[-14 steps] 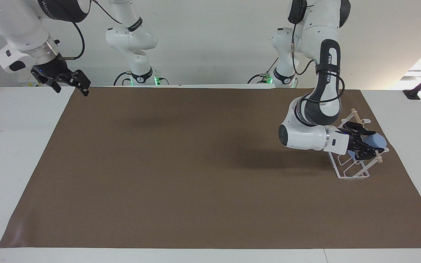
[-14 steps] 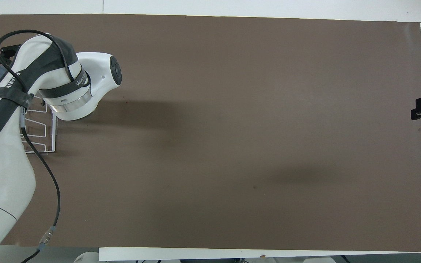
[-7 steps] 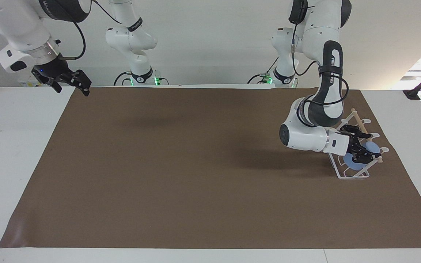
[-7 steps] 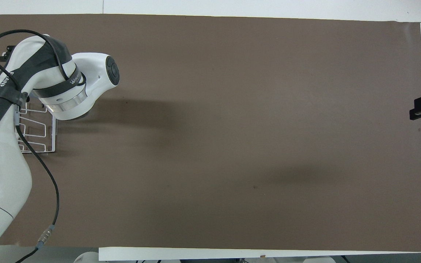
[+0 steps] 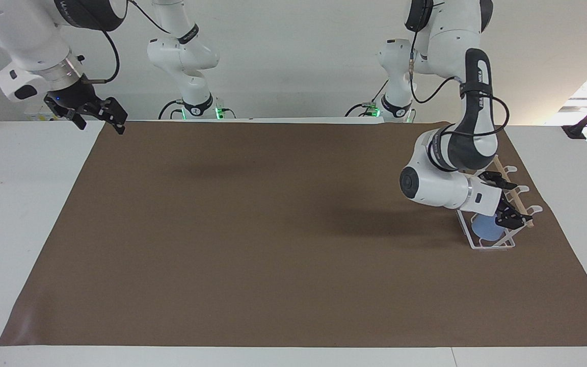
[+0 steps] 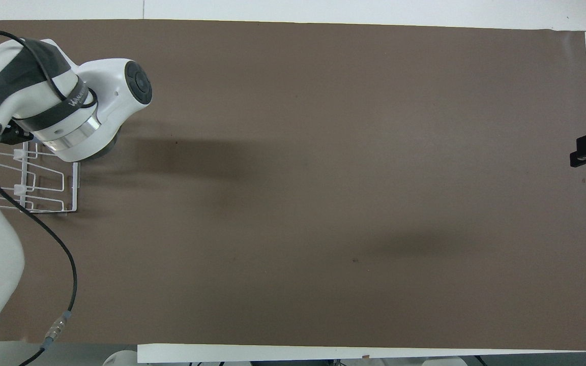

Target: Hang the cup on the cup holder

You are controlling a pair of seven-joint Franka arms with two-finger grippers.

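Cup (image 5: 485, 227): light blue, sitting in the cup holder at its end farther from the robots.
Cup holder (image 5: 492, 243): white wire rack on the brown mat (image 5: 273, 229), at the left arm's end of the bench.
Left gripper (image 5: 506, 202): over the rack just above the cup, jaws spread, holding nothing.
Right gripper (image 5: 95, 114): waiting raised over the middle of the mat's edge at the right arm's end, jaws spread, empty.

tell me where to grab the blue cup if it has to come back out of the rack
Grip the cup across its tapered side wall, coming down from above. It has no handle and sits low inside the cup holder, whose wire prongs and wooden rod fence it in at the sides. The left gripper, open just above it, partly hides it, so its exact tilt is unclear. The right gripper waits, open.
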